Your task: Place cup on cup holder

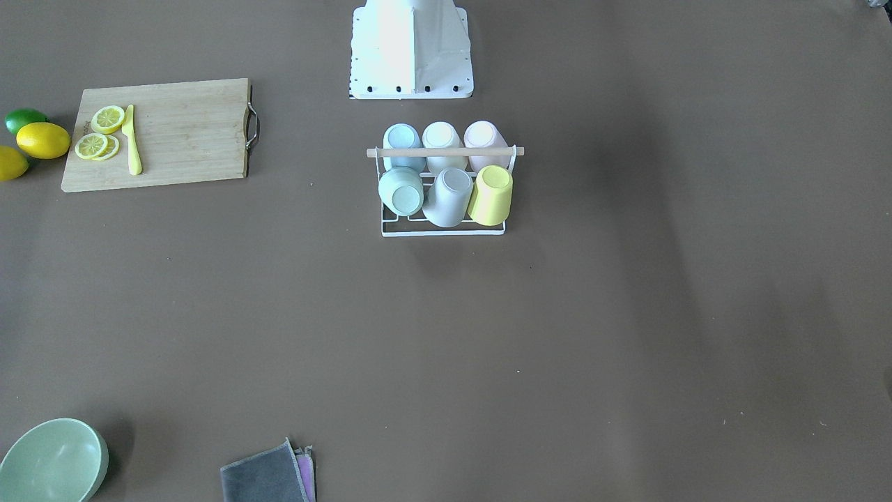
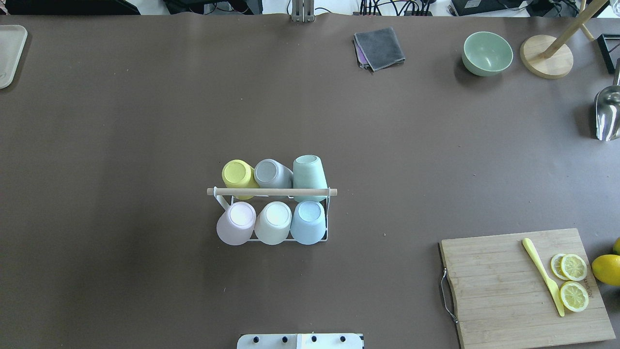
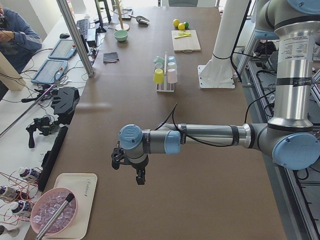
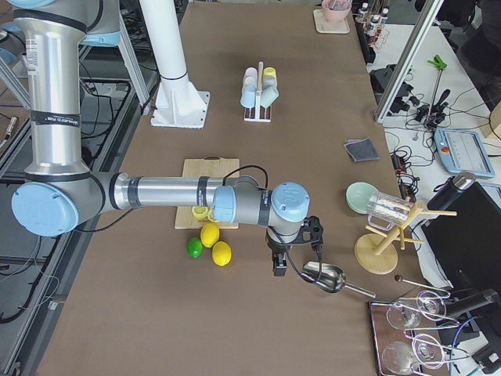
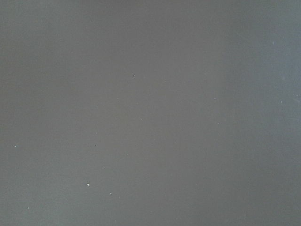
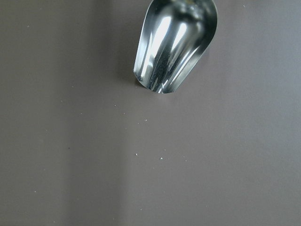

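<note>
Left tool [image 3: 127, 172] & right tool [image 4: 296, 260] show only in side views, too small to tell if apart or closed. Cup holder [image 2: 271, 192] prongs hidden under 6 cups [image 2: 277, 223]. Scoop [image 6: 175, 44] cut off by top edge; bowl [image 1: 52, 464] clipped at corner.

In the overhead view the brown counter [image 2: 121, 145] carries the white wire cup holder [image 2: 271, 192] a little left of centre, with the robot's white base plate [image 2: 300, 341] at the bottom edge. Along the top sit a folded grey cloth [image 2: 380, 47], a pale green bowl [image 2: 487, 52] and a round wooden stand base [image 2: 546, 56]; a metal scoop [image 2: 607, 114] lies at the right edge and a white tray [image 2: 9, 53] at the upper left. A wooden cutting board [image 2: 494, 286] fills the lower right with a lemon [image 2: 606, 269] just beside it, and the front-facing view shows a second lemon [image 1: 10, 164] and a lime [image 1: 24, 120] at its left edge.
</note>
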